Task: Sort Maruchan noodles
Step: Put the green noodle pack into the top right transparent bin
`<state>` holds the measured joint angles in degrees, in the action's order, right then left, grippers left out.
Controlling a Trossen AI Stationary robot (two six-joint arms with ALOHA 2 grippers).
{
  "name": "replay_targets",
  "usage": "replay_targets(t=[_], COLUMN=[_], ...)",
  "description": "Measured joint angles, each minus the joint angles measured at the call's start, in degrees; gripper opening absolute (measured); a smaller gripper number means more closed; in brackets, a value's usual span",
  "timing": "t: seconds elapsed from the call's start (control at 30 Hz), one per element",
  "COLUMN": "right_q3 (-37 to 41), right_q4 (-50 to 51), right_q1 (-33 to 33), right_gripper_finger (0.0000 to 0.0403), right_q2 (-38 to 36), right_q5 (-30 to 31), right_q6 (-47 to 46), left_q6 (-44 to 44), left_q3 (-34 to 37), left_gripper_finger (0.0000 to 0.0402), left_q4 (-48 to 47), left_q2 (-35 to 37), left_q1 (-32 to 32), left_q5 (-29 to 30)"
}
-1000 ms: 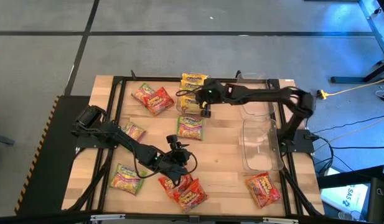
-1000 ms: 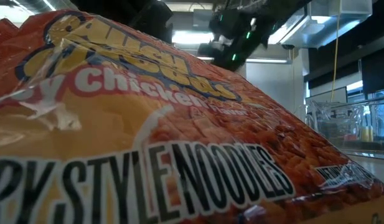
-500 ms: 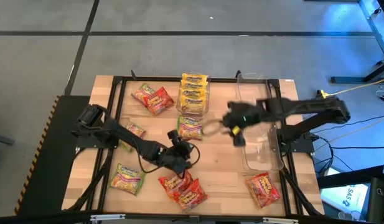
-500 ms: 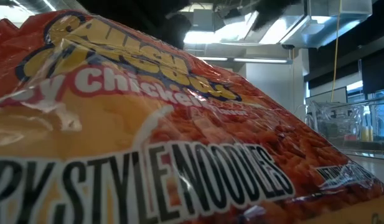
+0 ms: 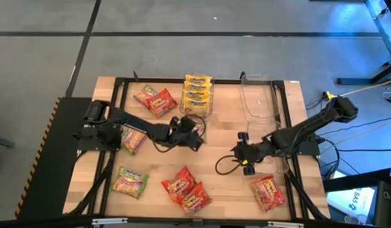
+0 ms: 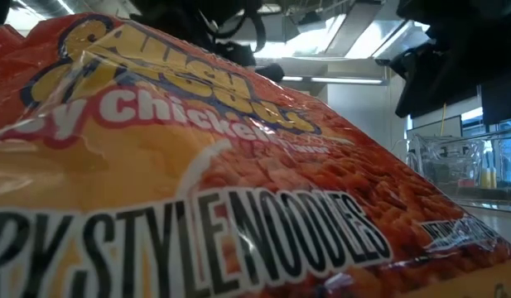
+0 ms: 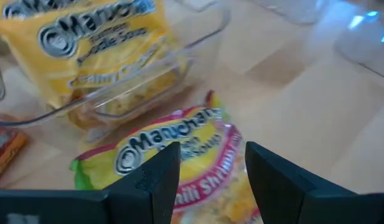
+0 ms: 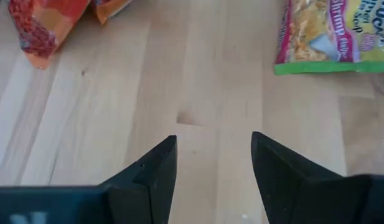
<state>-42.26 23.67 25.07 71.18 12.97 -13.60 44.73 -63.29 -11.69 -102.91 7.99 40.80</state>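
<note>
Green noodle packet (image 7: 173,155) lies beside the bin's edge (image 7: 148,81), under the open left claw (image 7: 207,177).

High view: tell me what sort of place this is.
Probably a robotics lab or test bay: a wooden table on a bare grey floor, cables trailing beside it, and ramen packets laid out with clear bins for sorting.

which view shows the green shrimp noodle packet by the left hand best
The left wrist view: the light green crinkly plastic shrimp noodle packet fills it, label readable, just beyond the open left hand and in front of the clear plastic bin. The high view shows the hand covering most of it. The low view misses it.
</note>
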Motion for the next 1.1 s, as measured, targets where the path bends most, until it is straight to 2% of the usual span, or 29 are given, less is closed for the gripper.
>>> replay_targets(t=[0.27, 0.4, 0.57, 0.73, 0.83, 0.93, 1.03, 1.1], right_q3=[0.35, 0.35, 0.32, 0.30, 0.30, 0.27, 0.26, 0.27], right_q4=[-1.86, -5.02, -9.84, -15.80, -17.72, -17.94, -18.19, -18.84], right_q1=[0.08, 0.08, 0.03, 0.03, 0.03, -1.01, -4.73, -7.98], right_gripper_finger=[0.0175, 0.0175, 0.0175, 0.0175, 0.0175, 0.0182, 0.0208, 0.0232], right_q2=[-0.04, -0.04, -0.04, -0.07, -0.07, 0.40, 1.67, 3.35], right_q5=[2.06, 2.96, 3.22, 8.48, 11.93, 13.77, 10.45, 5.41], right_q6=[2.88, 3.64, 5.67, 4.83, 3.14, -0.34, -4.95, -6.72], left_q6=[1.09, -4.86, -17.11, -25.70, -30.05, -29.75, -27.10, -25.37], left_q3=[0.01, -0.09, -0.09, 0.01, 0.04, -0.15, -0.26, -0.26], left_gripper_finger=[0.0174, 0.0174, 0.0174, 0.0174, 0.0174, 0.0174, 0.0174, 0.0174], left_q4=[-0.06, 2.54, 4.80, 10.78, 12.62, 11.24, 7.90, 5.87], left_q2=[-5.12, -5.90, -5.88, -6.06, -5.93, -3.37, -0.51, 0.16], left_q1=[-3.05, -1.81, 1.55, 5.51, 7.72, 9.56, 11.50, 12.64], left_q5=[-7.09, -10.56, -15.46, -20.00, -17.19, -12.75, -10.48, -10.25])
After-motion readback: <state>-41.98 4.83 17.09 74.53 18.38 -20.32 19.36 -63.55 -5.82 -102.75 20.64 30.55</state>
